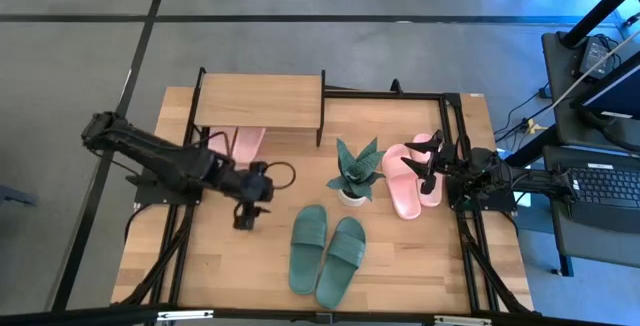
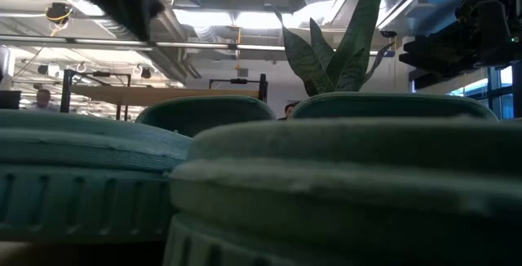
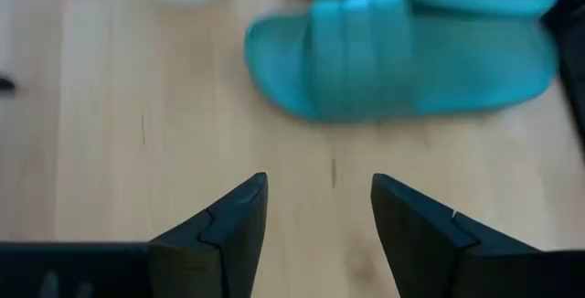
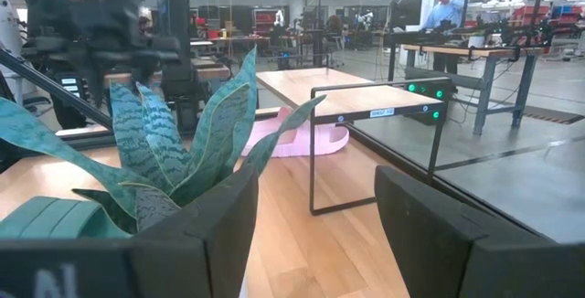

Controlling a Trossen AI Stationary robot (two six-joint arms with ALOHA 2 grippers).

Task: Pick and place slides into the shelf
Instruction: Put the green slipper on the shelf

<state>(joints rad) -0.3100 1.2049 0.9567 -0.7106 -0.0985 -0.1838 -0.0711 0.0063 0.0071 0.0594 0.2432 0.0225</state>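
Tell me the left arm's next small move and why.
Probably ease the left gripper toward the nearer green slide. Its fingers are open and empty over bare table, the slide just ahead, and both green slides remain off the shelf.

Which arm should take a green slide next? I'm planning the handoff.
Probably left. The left end effector, open, hovers beside the nearer green slide, which shows in the upper part of its wrist view. The right end effector sits over the pink slides, beyond the plant.
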